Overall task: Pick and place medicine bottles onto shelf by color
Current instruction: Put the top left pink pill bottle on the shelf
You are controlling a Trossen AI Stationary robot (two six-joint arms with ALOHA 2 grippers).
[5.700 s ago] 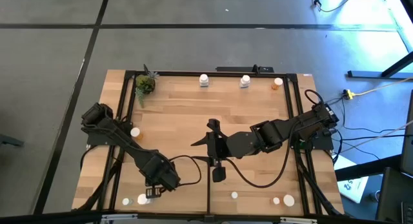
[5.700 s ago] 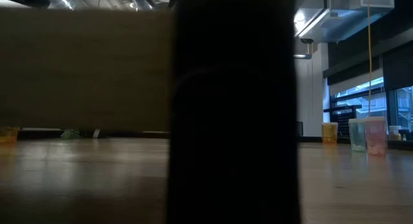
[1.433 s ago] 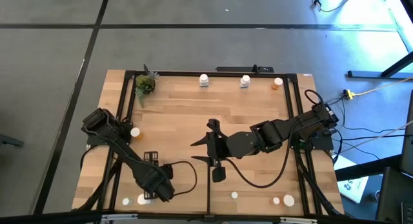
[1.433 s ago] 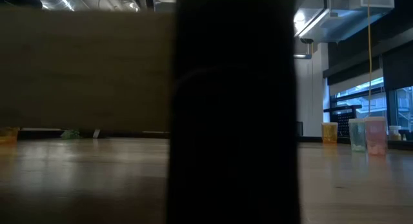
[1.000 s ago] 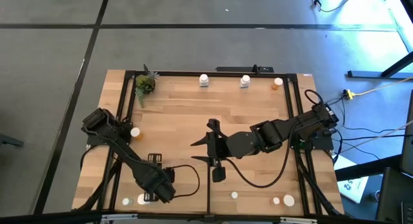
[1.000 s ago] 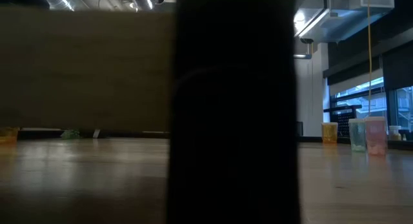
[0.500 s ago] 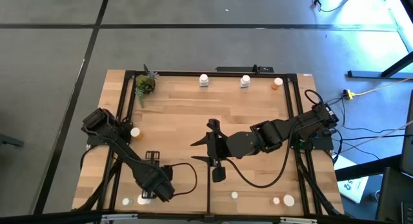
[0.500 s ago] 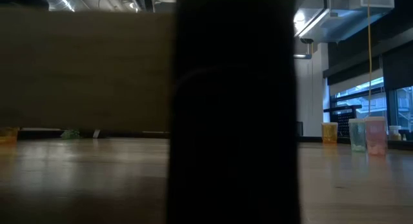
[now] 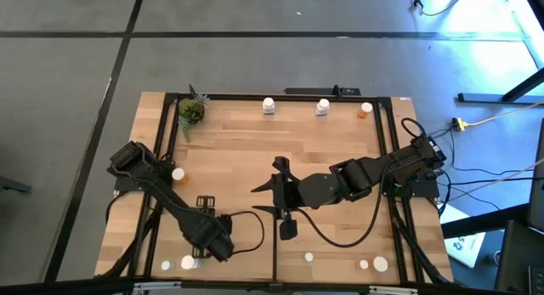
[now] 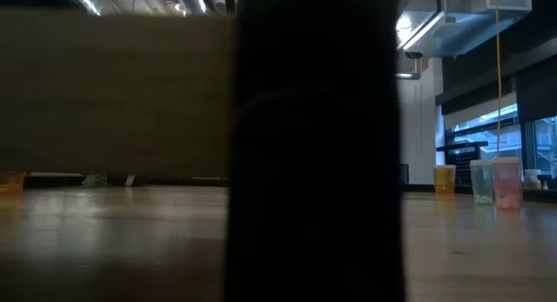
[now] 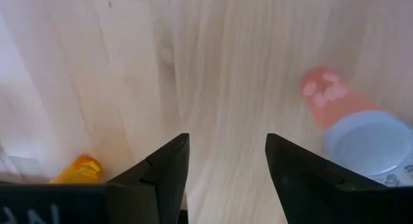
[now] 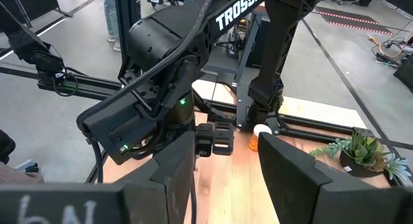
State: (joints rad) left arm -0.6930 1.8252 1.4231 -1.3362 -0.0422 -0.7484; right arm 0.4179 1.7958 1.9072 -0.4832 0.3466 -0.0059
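Observation:
The light-wood shelf [image 9: 323, 142] is framed by black bars. Two white medicine bottles [image 9: 269, 105] [image 9: 323, 106] and an orange one [image 9: 365, 110] stand along its far edge. Several white bottles [image 9: 187, 263] [image 9: 380, 263] stand along the near edge. An orange bottle with a white cap [image 9: 178, 173] stands at the left. My left gripper [image 9: 204, 202] hangs open and empty over the near left part. Its wrist view [image 11: 226, 166] shows bare wood between the fingers and a white-capped bottle [image 11: 371, 143] off to one side. My right gripper [image 9: 276, 197] hovers open and empty over the middle.
A small green potted plant [image 9: 191, 112] stands at the far left corner. A thin black divider strip [image 9: 274, 257] runs to the near edge at the middle. A dark post [image 10: 313, 145] blocks the middle of the low view.
My left arm has shifted a little toward the table's right, and its empty gripper has opened wider. No bottle has moved.

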